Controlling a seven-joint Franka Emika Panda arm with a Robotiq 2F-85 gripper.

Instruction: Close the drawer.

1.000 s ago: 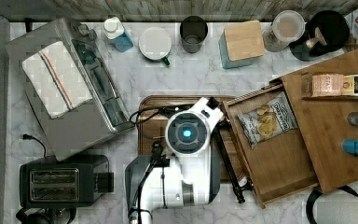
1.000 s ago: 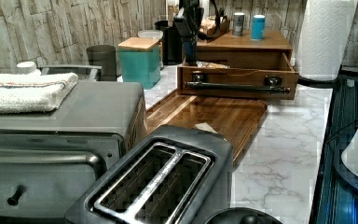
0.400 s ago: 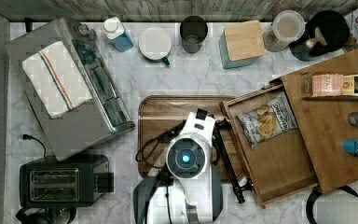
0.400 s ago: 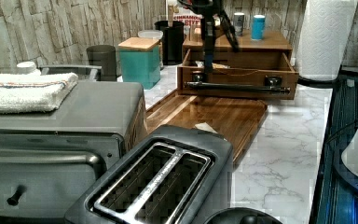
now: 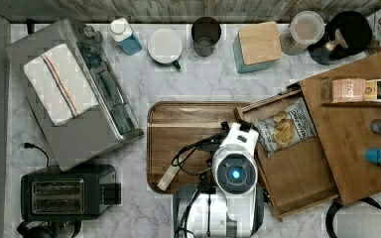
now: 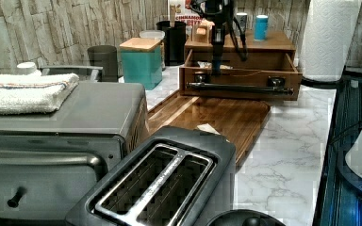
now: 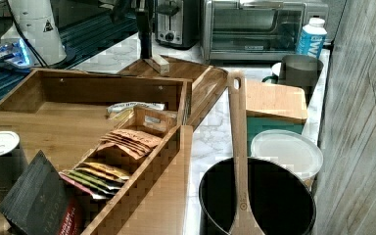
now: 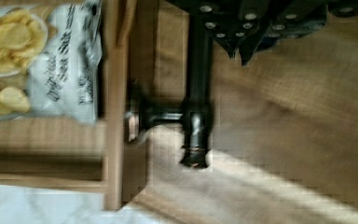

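The drawer (image 5: 297, 173) of light wood stands pulled out from under the cabinet top (image 5: 357, 144), with a bag of chips (image 5: 284, 128) in it. Its front panel (image 6: 240, 77) carries a black bar handle (image 6: 238, 87). My gripper (image 6: 215, 70) hangs straight down just outside that front panel, over the handle's left end in the left view, and its fingers look shut with nothing between them. In the wrist view the handle (image 8: 197, 93) runs alongside the drawer's front wall (image 8: 114, 116), close under the gripper (image 8: 240, 53). The right view has the gripper (image 7: 147, 51) beyond the drawer (image 7: 44, 93).
A dark walnut tray (image 5: 188, 129) lies in front of the drawer with a small wooden block (image 5: 167, 177) on it. A toaster oven (image 5: 74, 94), a toaster (image 5: 62, 196), a teal box (image 5: 258, 47), cups and a paper towel roll (image 6: 332, 37) stand around.
The arm has swung from over the walnut tray toward the top view's right, bringing the gripper to the drawer's front. The drawer has not moved.
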